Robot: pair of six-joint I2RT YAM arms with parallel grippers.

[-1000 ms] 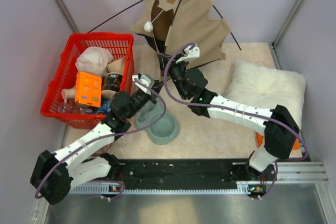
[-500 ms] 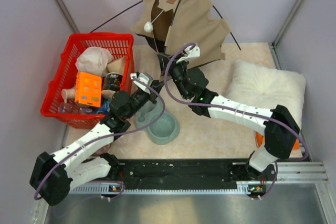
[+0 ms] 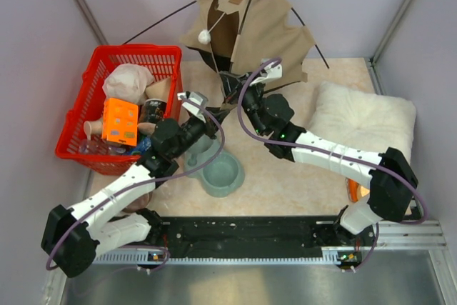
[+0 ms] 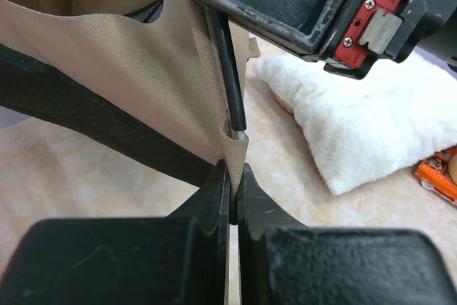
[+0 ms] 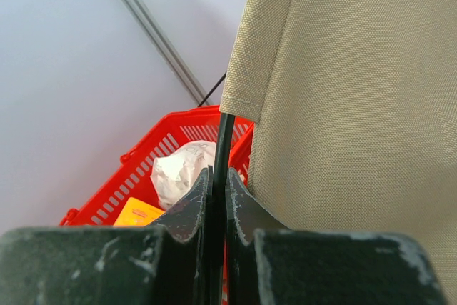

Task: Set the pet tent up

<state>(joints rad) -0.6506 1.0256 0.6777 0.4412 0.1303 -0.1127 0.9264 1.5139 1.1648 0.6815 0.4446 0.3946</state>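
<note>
tan pet tent (image 4: pixel 128 62) hem pinched in left gripper (image 4: pixel 230 176), pole (image 5: pixel 223 141) in right gripper (image 5: pixel 218 176), clear only from wrists.

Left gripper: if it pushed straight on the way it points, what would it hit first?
The left gripper would meet the pet tent fabric pinched in its jaws, then probably the dark pole just beyond.
</note>
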